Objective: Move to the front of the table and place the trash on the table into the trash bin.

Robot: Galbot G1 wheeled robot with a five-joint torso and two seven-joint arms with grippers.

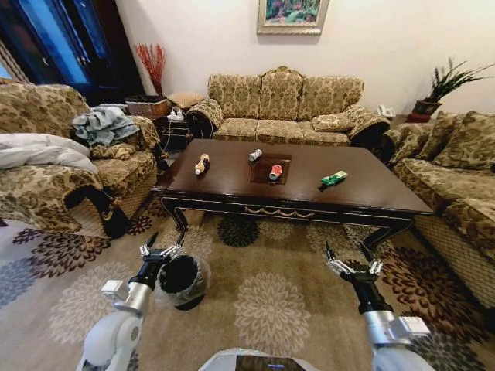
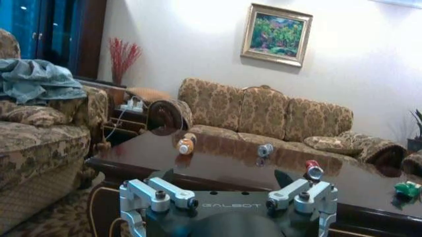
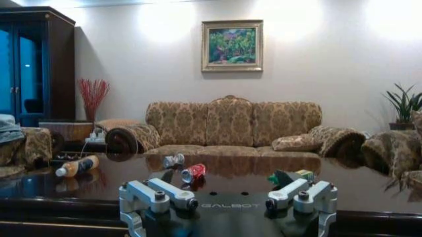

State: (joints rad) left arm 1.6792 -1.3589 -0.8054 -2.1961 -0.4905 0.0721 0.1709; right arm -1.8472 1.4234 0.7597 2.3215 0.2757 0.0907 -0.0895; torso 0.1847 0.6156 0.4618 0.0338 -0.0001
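Fingers (image 1: 158, 250) spread; bottle (image 1: 202, 164) lies pointing toward robot

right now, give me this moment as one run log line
base: facing table | trash: four pieces on tabletop | trash bin: on carpet beside left gripper | left gripper: open, empty | right gripper: open, empty

head high, wrists low, sharing table (image 1: 363, 189)

A floral 3-seat sofa (image 1: 285, 104) stands against the wall under a framed painting (image 1: 292, 15), with a red-twig vase (image 1: 152, 66) and wicker basket (image 1: 147, 105) beside it, an armchair (image 1: 54, 166) holding crumpled clothes (image 1: 102, 125), and a patterned carpet (image 1: 271, 297).
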